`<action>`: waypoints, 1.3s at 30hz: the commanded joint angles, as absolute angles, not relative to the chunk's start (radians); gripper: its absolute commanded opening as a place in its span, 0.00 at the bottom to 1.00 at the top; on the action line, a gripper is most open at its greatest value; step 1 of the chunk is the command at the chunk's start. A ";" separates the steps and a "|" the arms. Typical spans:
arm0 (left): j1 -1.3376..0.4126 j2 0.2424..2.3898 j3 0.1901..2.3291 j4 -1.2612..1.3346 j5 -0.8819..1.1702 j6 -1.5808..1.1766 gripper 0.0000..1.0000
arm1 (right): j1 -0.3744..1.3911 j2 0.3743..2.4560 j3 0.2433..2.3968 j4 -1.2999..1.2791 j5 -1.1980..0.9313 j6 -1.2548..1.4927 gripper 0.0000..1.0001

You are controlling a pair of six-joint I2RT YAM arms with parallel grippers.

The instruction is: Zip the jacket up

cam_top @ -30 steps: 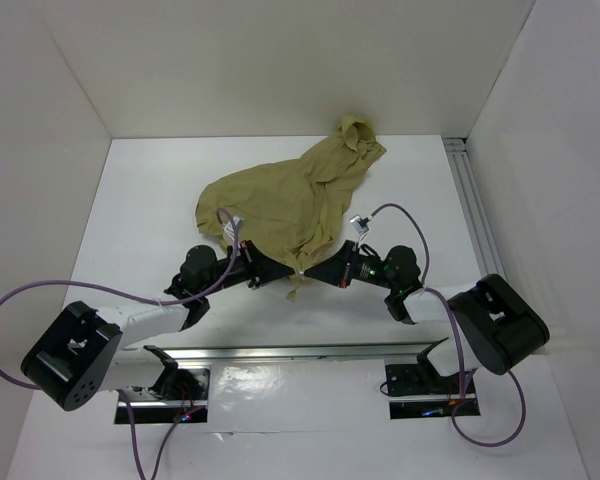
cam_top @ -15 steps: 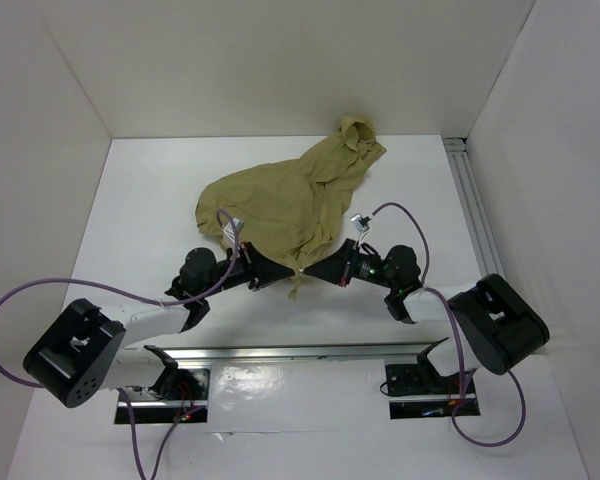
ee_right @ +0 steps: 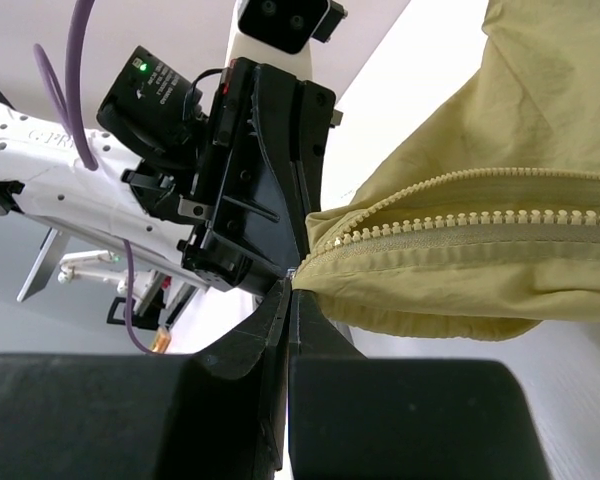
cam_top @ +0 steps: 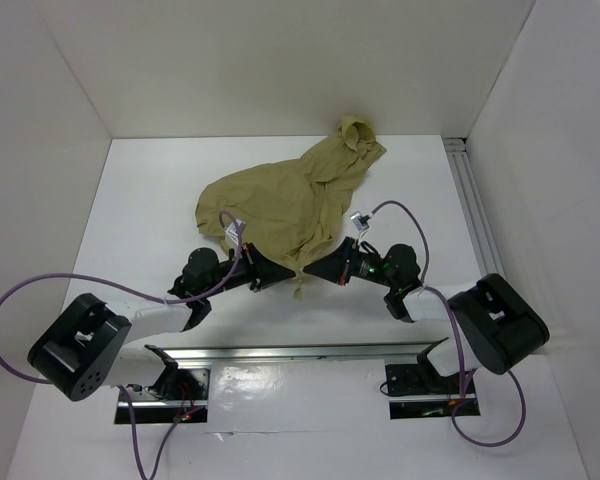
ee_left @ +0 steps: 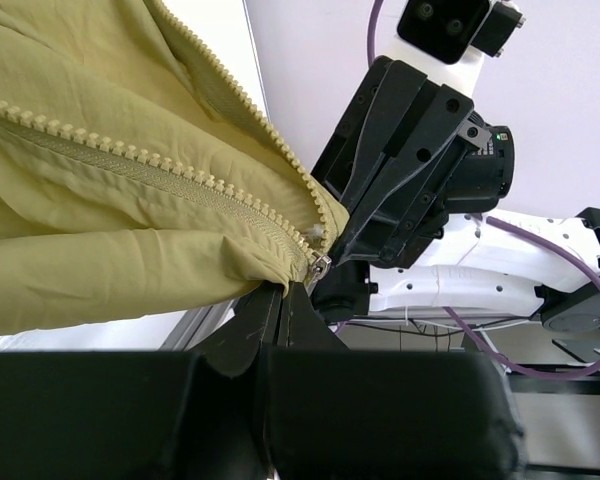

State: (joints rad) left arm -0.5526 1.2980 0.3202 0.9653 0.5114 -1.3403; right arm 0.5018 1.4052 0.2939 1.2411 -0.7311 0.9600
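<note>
The white desk [cam_top: 130,200] carries the jacket [cam_top: 280,200], which lies in a loose heap at its middle. The hood [cam_top: 358,135] points to the far right corner and the near hem is drawn toward the two arms. The cloth looks thin, light and limp. It folds over itself, will sag wherever it is not held, and should slide easily on the smooth desk. I judge that pulling on one point alone would drag the whole heap rather than tension the seam.

The zipper [ee_left: 160,180] runs through the fabric as two pale toothed rows, parted higher up and meeting at the near hem. Being sewn to such soft cloth, the rows will buckle unless they are kept taut.

Both claws meet at that hem. The left claw [ee_left: 285,295] is pressed together, pinching the jacket's bottom edge just under the small metal slider [ee_left: 320,267]. The right claw [ee_right: 288,296] is likewise closed, nipping the hem corner where the teeth begin. From above the two tips sit just beside each other.

The best holds, in my judgement, are the reinforced hem beside the teeth to anchor it and the slider's pull tab to draw. The tab is tiny and likely slippery, and whether either claw has it I cannot tell
</note>
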 commanded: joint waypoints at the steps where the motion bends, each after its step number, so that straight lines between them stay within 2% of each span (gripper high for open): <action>1: -0.563 1.302 0.322 1.014 0.546 -1.333 0.00 | 0.511 1.416 0.337 1.298 -0.723 0.936 0.00; 14: -0.572 1.384 0.354 1.074 0.632 -1.333 0.00 | 0.511 1.353 0.357 1.108 -0.641 0.841 0.00; 29: -0.591 1.417 0.374 1.080 0.663 -1.322 0.00 | 0.511 1.333 0.357 1.042 -0.591 0.818 0.00; 35: -0.591 1.408 0.365 1.046 0.652 -1.313 0.00 | 0.511 1.292 0.348 0.944 -0.546 0.799 0.00; 39: -0.591 1.408 0.365 1.046 0.643 -1.313 0.00 | 0.511 1.259 0.348 0.760 -0.476 0.764 0.00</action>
